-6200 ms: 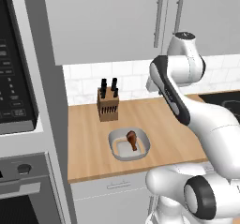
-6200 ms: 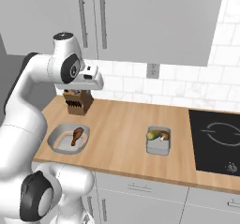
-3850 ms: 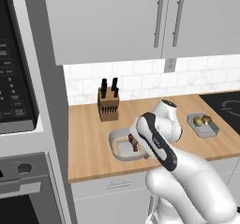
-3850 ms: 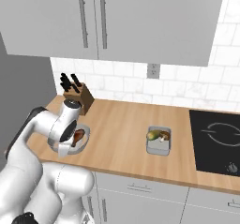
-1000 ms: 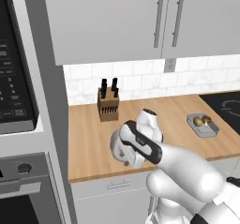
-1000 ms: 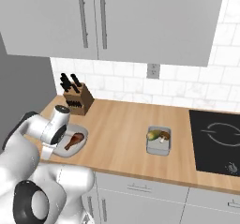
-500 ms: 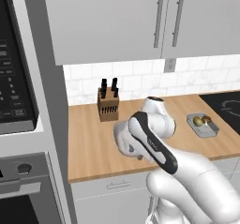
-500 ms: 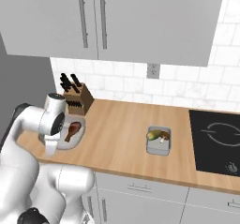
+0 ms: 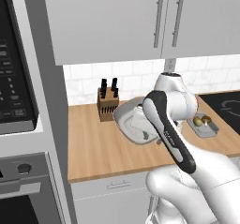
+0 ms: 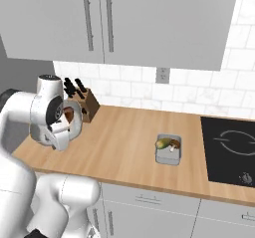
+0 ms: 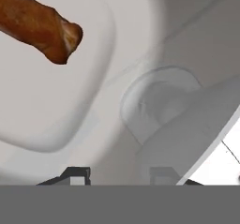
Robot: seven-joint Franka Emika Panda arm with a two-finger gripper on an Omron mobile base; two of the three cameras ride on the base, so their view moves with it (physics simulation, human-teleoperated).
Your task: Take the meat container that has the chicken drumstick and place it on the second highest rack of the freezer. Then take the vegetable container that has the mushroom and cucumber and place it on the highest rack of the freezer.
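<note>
Gripping the rim of the meat container (image 11: 56, 78), the hand (image 11: 117, 174) has its two dark fingertips closed on the tray's edge at the bottom of the hand view. The tray is smooth, matt pale grey, shallow, with rounded corners. In it lies the chicken drumstick (image 11: 40, 24), glossy reddish-brown with a mottled roasted skin and a blunt end, up and to the left of the fingertips and apart from them.

From the left base view the meat container (image 9: 133, 122) hangs tipped steeply on edge above the wooden counter (image 9: 103, 148), its pale underside turned toward the camera, half hidden by the white, smooth-shelled arm. Half a second earlier it sat lower and flatter beside the arm; a second earlier it rested on the counter. The right base view shows the tray (image 10: 74, 120) at the arm's wrist, a brown glimpse of the drumstick (image 10: 68, 115) inside.

Just behind stands a blocky wooden knife block (image 9: 107, 102) with black handles. Farther right along the counter sits the vegetable container (image 10: 168, 150), a small grey rectangular tray holding the yellow-green cucumber (image 10: 163, 143) and the little brown mushroom (image 10: 174, 143). Beyond it lies the flat black cooktop (image 10: 230, 150), with white tiled wall and grey cabinet doors behind.
</note>
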